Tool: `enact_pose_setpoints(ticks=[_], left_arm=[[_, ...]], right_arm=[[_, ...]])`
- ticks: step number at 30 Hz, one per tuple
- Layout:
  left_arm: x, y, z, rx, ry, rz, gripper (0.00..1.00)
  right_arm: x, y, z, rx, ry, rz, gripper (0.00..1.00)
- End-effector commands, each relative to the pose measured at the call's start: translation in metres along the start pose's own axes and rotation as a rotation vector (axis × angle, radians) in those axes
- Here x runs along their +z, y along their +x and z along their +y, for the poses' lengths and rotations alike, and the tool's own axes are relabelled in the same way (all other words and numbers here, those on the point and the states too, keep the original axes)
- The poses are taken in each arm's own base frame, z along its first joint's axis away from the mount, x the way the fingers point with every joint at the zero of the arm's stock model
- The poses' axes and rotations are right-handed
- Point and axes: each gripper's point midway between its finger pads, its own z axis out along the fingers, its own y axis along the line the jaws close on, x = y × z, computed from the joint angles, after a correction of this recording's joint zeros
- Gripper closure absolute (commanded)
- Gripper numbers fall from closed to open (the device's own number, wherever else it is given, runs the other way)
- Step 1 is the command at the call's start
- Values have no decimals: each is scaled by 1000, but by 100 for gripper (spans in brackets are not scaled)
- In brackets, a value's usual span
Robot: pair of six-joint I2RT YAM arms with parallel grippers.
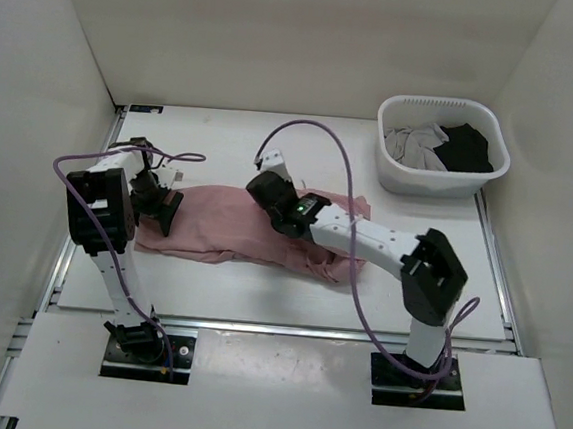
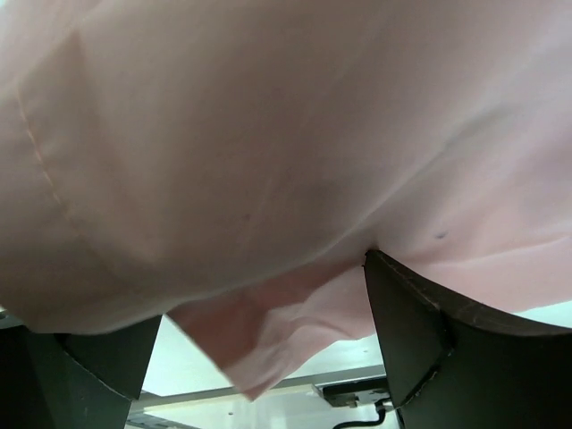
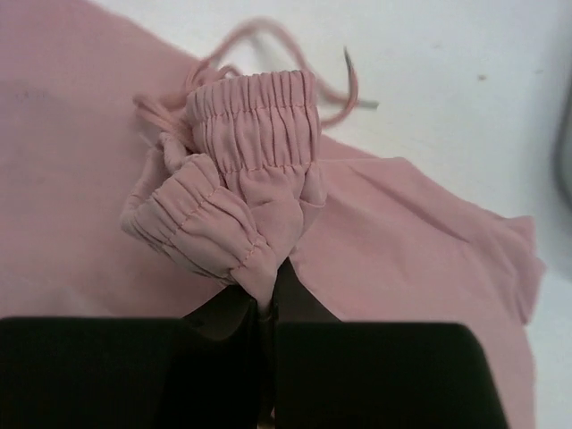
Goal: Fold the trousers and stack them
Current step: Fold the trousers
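While my right pincer (image 3: 266, 302) is pinching the bunched elastic waistband (image 3: 255, 121), the pink trousers (image 1: 225, 229) lie stretched left to right across the middle of the counter (image 1: 279, 299). My left pincer (image 1: 163, 209) stands spread at their left end, with cloth across its gap and nothing gripped. Judgement: lay the waistband squarely over the legs, keeping it low and the edges matched. Bare counter lies near and far. The laundry basket (image 1: 395, 174) sits well apart, far right.

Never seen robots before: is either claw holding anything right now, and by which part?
The right gripper is shut on the trousers, pinching their bunched elastic waistband. The left gripper stands open against the cloth, gripping nothing.
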Motion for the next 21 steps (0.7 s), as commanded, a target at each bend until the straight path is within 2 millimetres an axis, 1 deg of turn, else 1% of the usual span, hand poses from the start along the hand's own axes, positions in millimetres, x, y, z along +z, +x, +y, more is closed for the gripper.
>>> enact_pose_setpoints(ticks=[1,2,3,4,5,6,7,8,9,10,11,12,13,14,15,16,17,18,19,20,21], left_arm=[[-3,-15,1,6,10,-60,0],[-3,-15,1,6,10,-60,0],[-3,-15,1,6,10,-60,0],[-3,-15,1,6,10,-60,0],[-3,-15,1,15,10,-60,0],[-3,-15,1,15,10,-60,0],[-2,-17,2,16,6,-68,0],[-2,-17,2,16,6,-68,0],[-4,-19,4,16,1,-76,0],[-8,-19,5,17,-11,-80,0],[-8,-19,5,17,-11,-80,0],[-10,-23,7,17,-17,-90,0],[-13,-26,9,18,-23,-101,0],[-19,-27,11,18,-37,-106,0],[-24,-33,14,19,-47,-124,0],[-31,-37,16,20,-59,-146,0],[-39,-39,17,21,-67,-161,0],[-47,-47,21,23,-82,-187,0],[-56,-50,21,24,-90,-202,0],[-62,-53,23,33,-96,-211,0],[-75,-62,27,35,-113,-242,0]], right_arm=[[6,-24,21,89,-59,-45,100],[5,-25,28,108,-95,-45,100],[9,-16,36,99,-129,-25,100],[6,-11,54,77,-233,-3,94],[4,-4,68,42,-313,21,75],[-4,-3,86,4,-407,20,57],[-10,0,96,-78,-475,13,36],[-22,0,113,-136,-532,7,21],[-26,5,115,-196,-525,27,13],[-35,-3,118,-249,-519,0,13],[-39,-23,114,-231,-494,-39,11],[-46,-34,108,-195,-478,-51,11],[-45,-35,93,-157,-438,-32,14],[-56,-49,78,-93,-420,-54,17],[-57,-40,68,-5,-404,-16,23],[-70,-52,42,71,-377,-49,27],[-75,-56,25,153,-309,-76,35],[-81,-51,-3,213,-251,-93,54],[-80,-47,-18,265,-209,-93,62],[-78,-37,-31,305,-180,-63,71],[-68,-24,-48,385,-145,-14,86]])
